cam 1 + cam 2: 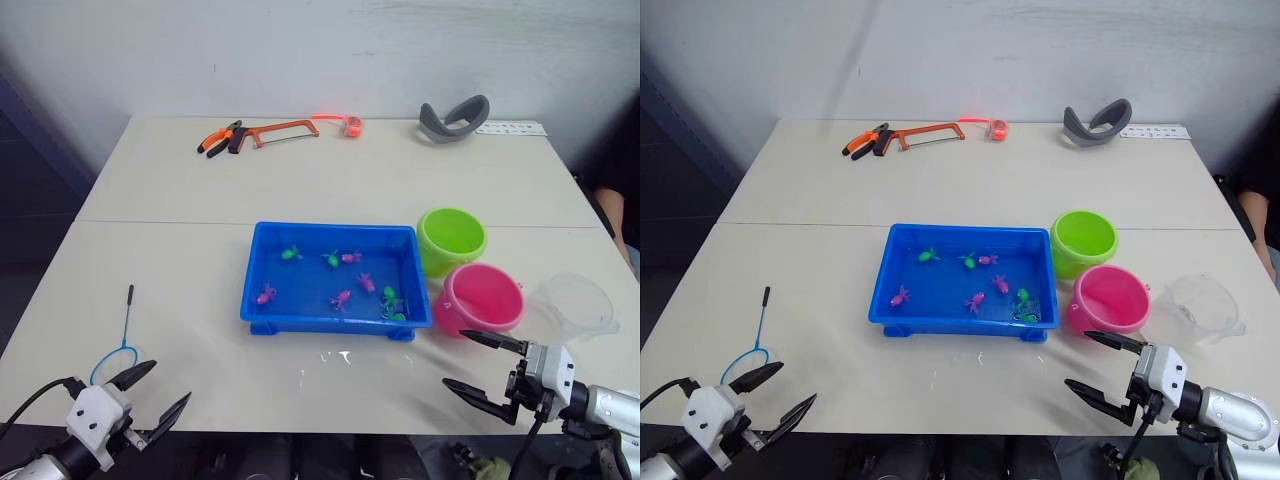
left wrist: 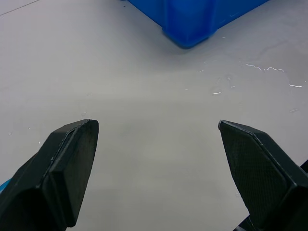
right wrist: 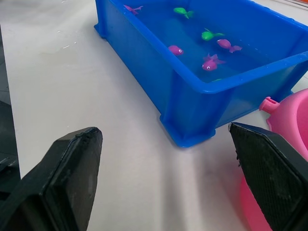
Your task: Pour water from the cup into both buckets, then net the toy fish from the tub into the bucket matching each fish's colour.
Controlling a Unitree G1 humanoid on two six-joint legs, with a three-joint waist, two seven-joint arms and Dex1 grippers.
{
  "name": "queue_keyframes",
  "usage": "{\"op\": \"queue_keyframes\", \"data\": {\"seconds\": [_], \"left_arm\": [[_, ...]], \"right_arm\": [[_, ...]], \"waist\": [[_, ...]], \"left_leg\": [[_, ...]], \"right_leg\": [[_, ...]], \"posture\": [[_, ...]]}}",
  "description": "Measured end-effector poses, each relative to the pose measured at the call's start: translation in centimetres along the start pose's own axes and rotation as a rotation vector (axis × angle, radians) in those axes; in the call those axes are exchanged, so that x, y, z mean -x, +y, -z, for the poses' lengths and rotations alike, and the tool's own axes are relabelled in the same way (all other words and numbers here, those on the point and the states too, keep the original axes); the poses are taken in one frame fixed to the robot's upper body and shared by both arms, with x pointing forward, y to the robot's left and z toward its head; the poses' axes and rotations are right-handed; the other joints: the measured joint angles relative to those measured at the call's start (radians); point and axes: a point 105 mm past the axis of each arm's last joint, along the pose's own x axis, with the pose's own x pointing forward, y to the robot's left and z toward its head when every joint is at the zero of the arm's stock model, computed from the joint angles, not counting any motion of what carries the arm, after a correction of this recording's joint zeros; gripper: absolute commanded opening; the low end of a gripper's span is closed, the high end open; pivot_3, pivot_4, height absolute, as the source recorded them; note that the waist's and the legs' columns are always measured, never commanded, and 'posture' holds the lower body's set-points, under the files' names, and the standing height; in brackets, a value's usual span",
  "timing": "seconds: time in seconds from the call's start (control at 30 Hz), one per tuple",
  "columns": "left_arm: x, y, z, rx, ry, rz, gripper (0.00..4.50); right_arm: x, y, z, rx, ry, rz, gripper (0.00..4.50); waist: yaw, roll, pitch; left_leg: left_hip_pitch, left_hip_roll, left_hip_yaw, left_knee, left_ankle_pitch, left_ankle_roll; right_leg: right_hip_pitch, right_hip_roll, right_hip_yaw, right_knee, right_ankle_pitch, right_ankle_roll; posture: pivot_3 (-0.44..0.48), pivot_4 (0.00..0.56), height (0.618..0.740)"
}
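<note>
Both end effectors — left [image 1: 150,392], right [image 1: 478,365] — spread wide, empty, net [image 1: 121,335] beside left, probably untouched

Beige table [image 1: 180,200] against white wall [image 1: 300,50]

No text, label, brand or number is showing legibly. A white strip [image 1: 509,128] is lying at the tabletop's [image 1: 180,260] far edge, carrying small marks too tiny to make out.
</note>
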Motion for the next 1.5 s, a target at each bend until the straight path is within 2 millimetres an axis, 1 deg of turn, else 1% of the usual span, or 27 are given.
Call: {"op": "queue_keyframes", "data": {"seconds": [0.07,0.1,0.17,0.2,0.27,0.37,0.43,0.47,0.53,0.57,0.6,0.67,0.77,0.87,0.93,1.0,1.07,1.2,1.37,1.5], "left_arm": [[0.0,-0.1,-0.1,0.018,-0.001,0.016,4.31],[0.2,-0.4,-0.3,0.047,-0.003,0.051,4.31],[1.2,-2.1,-1.5,0.135,0.003,0.215,4.31],[1.4,-2.8,-2.3,0.163,-0.001,0.288,4.31],[1.0,-3.5,-4.5,0.192,-0.067,0.374,4.31],[-0.5,-3.7,-8.0,0.155,-0.185,0.437,4.31],[-2.0,-4.2,-10.6,0.112,-0.272,0.486,4.31],[-2.2,-4.3,-11.1,0.106,-0.286,0.494,4.31],[-3.5,-4.7,-12.7,0.086,-0.346,0.533,4.31],[-4.6,-5.1,-13.8,0.074,-0.384,0.569,4.31],[-5.1,-5.2,-14.5,0.068,-0.416,0.581,4.31],[-6.6,-5.5,-16.0,0.055,-0.473,0.628,4.31],[-8.5,-5.6,-17.1,0.060,-0.517,0.679,4.31],[-9.8,-5.5,-17.9,0.064,-0.543,0.702,4.31],[-10.3,-5.6,-18.5,0.065,-0.561,0.712,4.31],[-10.7,-6.2,-18.9,0.071,-0.563,0.749,4.31],[-10.9,-7.0,-18.7,0.083,-0.545,0.786,4.31],[-11.0,-7.4,-18.5,0.094,-0.524,0.796,4.31],[-11.2,-7.3,-18.5,0.092,-0.514,0.777,4.31],[-11.2,-7.3,-18.6,0.089,-0.514,0.769,4.31]], "right_arm": [[0.1,0.2,0.1,-0.017,0.007,0.007,4.50],[0.2,0.4,-0.2,-0.023,0.004,0.014,4.50],[0.8,1.2,-1.0,-0.040,0.004,0.044,4.50],[1.0,1.3,-1.4,-0.050,0.003,0.070,4.50],[1.1,1.5,-2.3,-0.078,-0.007,0.120,4.50],[1.0,2.0,-3.9,-0.105,-0.037,0.171,4.50],[2.1,2.2,-4.2,-0.138,-0.034,0.272,4.50],[2.4,2.2,-4.2,-0.146,-0.031,0.296,4.50],[3.9,2.2,-3.7,-0.183,-0.014,0.428,4.50],[5.5,2.2,-3.3,-0.210,0.001,0.560,4.50],[6.5,2.3,-3.0,-0.228,0.009,0.640,4.50],[9.1,3.0,-2.4,-0.251,0.048,0.808,4.50],[11.9,4.3,-1.3,-0.294,0.093,0.995,4.50],[13.4,5.0,0.3,-0.336,0.134,1.117,4.50],[13.7,4.4,1.0,-0.343,0.131,1.174,4.50],[13.7,2.4,1.8,-0.368,0.116,1.247,4.50],[13.7,0.4,2.5,-0.387,0.111,1.299,4.50],[15.0,-2.5,3.8,-0.416,0.138,1.379,4.50],[15.5,-4.8,6.0,-0.476,0.164,1.398,4.50],[15.6,-6.5,6.8,-0.483,0.142,1.407,4.50]], "waist": [[0.000,0.000,0.000],[0.002,0.000,0.000],[0.003,-0.001,0.000],[0.003,0.000,0.000],[0.003,0.002,0.001],[0.003,0.002,0.000],[0.006,0.004,-0.001],[0.007,0.005,-0.001],[0.010,0.006,-0.002],[0.005,0.007,-0.002],[0.005,0.008,-0.003],[0.003,0.010,-0.004],[0.001,0.010,-0.005],[-0.009,0.010,-0.005],[-0.017,0.010,-0.005],[-0.024,0.009,-0.005],[-0.025,0.010,-0.006],[-0.016,0.012,-0.006],[-0.010,0.011,-0.006],[-0.008,0.012,-0.006]], "left_leg": [[0.000,0.000,0.000,0.000,0.000,0.000],[-0.001,0.000,0.000,0.000,0.000,0.000],[-0.001,0.001,-0.001,-0.001,-0.001,-0.001],[-0.001,0.000,-0.002,-0.001,-0.001,-0.001],[-0.001,0.000,-0.002,0.000,0.000,-0.001],[0.000,0.000,-0.002,-0.001,0.001,-0.003],[0.000,0.000,-0.002,-0.001,0.002,-0.002],[0.000,0.000,-0.002,-0.001,0.002,-0.002],[0.000,-0.001,-0.002,-0.002,0.002,-0.002],[0.000,-0.001,-0.001,-0.002,0.003,-0.002],[0.000,-0.001,-0.001,-0.002,0.003,-0.002],[0.001,-0.002,0.000,-0.002,0.003,-0.003],[0.003,-0.002,0.001,-0.003,0.004,-0.004],[0.004,-0.001,0.003,-0.003,0.002,-0.007],[0.004,-0.001,0.003,-0.004,0.002,-0.007],[0.004,-0.001,0.003,-0.004,0.002,-0.007],[0.004,-0.001,0.004,-0.004,0.004,-0.005],[0.003,-0.001,0.003,-0.005,0.006,-0.005],[0.003,-0.003,0.003,-0.003,0.007,-0.002],[0.003,-0.003,0.003,-0.003,0.007,-0.002]], "right_leg": [[0.000,0.000,0.000,0.000,0.000,0.000],[-0.001,0.000,0.000,0.001,0.000,0.000],[0.000,0.000,0.000,-0.001,0.000,-0.001],[0.000,0.000,0.000,-0.002,0.000,-0.001],[0.001,0.000,0.001,-0.002,0.000,-0.001],[0.001,0.000,0.001,0.000,0.000,-0.001],[0.001,0.000,0.001,0.001,0.000,-0.001],[0.001,0.000,0.001,0.001,0.000,-0.001],[0.001,0.000,0.001,0.001,0.000,-0.001],[0.000,0.001,0.001,0.002,0.000,-0.001],[0.000,0.001,0.001,0.003,0.000,0.000],[0.000,0.002,0.002,0.004,0.000,0.000],[0.000,0.002,0.003,0.005,0.000,0.000],[-0.001,0.002,0.006,0.007,0.000,0.000],[-0.002,0.002,0.007,0.007,0.000,0.000],[-0.002,0.002,0.008,0.007,0.000,0.000],[-0.002,0.002,0.008,0.007,0.000,0.000],[-0.002,0.003,0.006,0.008,-0.001,-0.002],[-0.001,0.002,0.007,0.008,-0.001,-0.001],[-0.001,0.002,0.006,0.009,-0.001,-0.001]], "posture": [[0.000,0.150,0.740],[0.000,0.150,0.740],[0.000,0.150,0.740],[0.000,0.150,0.740],[0.000,0.150,0.740],[0.000,0.150,0.740],[0.000,0.150,0.740],[0.000,0.150,0.740],[0.000,0.150,0.740],[0.000,0.150,0.740],[0.000,0.150,0.740],[0.000,0.150,0.740],[0.000,0.150,0.740],[0.000,0.150,0.740],[0.000,0.150,0.740],[0.000,0.150,0.740],[0.000,0.150,0.740],[0.000,0.150,0.740],[0.000,0.150,0.740],[0.000,0.150,0.740]]}}
